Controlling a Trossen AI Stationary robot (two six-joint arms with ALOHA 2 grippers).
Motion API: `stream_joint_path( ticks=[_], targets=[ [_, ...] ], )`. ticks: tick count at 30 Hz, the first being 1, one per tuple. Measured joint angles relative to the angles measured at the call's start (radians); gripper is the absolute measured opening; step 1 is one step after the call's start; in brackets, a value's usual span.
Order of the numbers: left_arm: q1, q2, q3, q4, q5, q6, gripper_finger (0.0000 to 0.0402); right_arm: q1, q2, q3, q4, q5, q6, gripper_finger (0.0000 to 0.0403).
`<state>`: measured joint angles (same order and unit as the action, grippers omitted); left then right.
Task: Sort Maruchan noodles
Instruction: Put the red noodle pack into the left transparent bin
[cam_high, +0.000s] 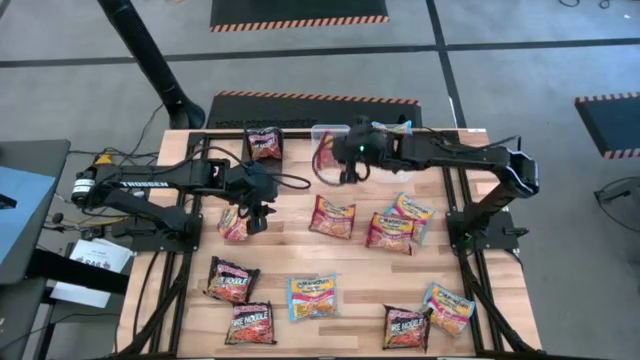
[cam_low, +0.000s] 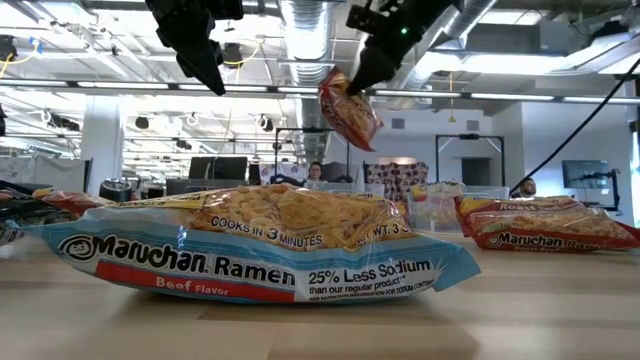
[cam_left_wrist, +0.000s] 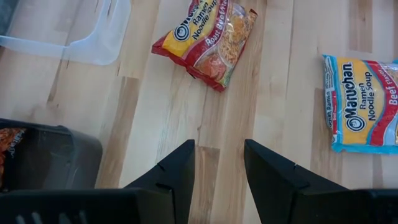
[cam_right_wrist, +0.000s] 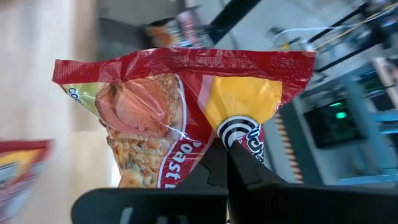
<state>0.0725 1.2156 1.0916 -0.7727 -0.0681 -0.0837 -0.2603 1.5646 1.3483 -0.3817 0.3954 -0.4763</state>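
Blue beef packet (cam_low: 255, 255) lies nearest the lens. Red packet (cam_right_wrist: 180, 118), pinched in the right end effector (cam_right_wrist: 227, 158), should be lowered fully over the clear bin (cam_high: 335, 135) at upper centre before release. Left end effector (cam_left_wrist: 217, 168) is held spread, empty.

Bright, even light falls from ceiling strips (cam_low: 250, 95) above me, upper frame of the low view. Glare streaks my held packet (cam_right_wrist: 180, 118); the background behind it blurs. Tabletop shadows stay soft.
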Motion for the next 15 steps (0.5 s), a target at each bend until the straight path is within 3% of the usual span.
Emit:
stream_joint_path(
  ticks=[15],
  targets=[
    [0.000,0.000,0.000,0.000,0.000,0.000,0.0124,-0.209,0.001,0.000,0.284,-0.001,-0.112,0.0005]
  ],
)
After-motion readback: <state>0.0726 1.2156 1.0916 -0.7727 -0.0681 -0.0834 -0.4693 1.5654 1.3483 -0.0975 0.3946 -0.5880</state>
